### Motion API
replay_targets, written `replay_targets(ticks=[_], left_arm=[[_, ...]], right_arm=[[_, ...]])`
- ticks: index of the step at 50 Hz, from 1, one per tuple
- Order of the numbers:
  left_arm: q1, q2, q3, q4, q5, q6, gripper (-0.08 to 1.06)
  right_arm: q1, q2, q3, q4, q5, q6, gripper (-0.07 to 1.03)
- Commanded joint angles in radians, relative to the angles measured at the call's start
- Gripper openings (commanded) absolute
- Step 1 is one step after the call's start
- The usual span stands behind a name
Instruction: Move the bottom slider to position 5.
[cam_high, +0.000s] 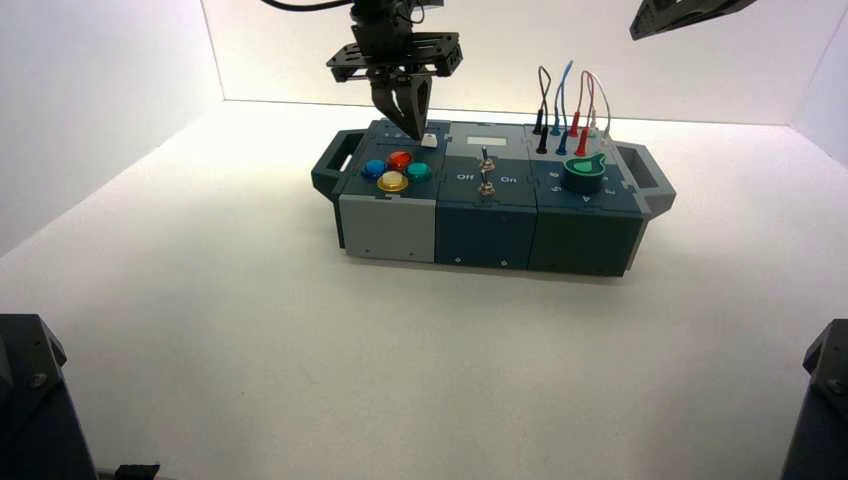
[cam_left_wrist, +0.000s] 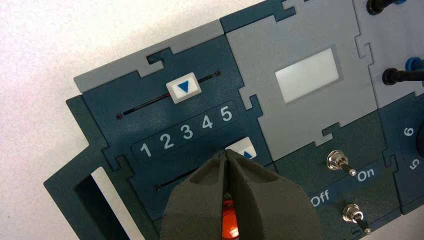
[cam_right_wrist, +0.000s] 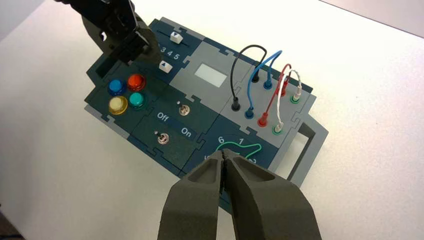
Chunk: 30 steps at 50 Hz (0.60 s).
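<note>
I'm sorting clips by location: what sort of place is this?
Probably a lab test station: pale enclosing walls, a practice box with switches and wires, and a robot's left gripper over it.

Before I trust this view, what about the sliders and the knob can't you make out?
- Bottom slider: left wrist view, its lower part hidden behind the left gripper.
- Its track's far end: left wrist view, covered by slider and gripper.
- Green knob: right wrist view, partly behind the right gripper.
</note>
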Motion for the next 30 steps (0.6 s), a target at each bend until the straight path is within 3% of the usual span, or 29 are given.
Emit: replay_targets(ticks=[1, 30], left_arm=[[-0.014, -0.015, -0.025, -0.006, -0.002, -0.003, -0.03], [-0.014, -0.049, -0.028, 0.002, 0.029, -0.005, -0.03]], right_arm=[[0.0, -0.006, -0.012, 0.002, -0.005, -0.005, -0.02], [0.0, -0.008, -0.012, 0.003, -0.005, -0.005, -0.02]])
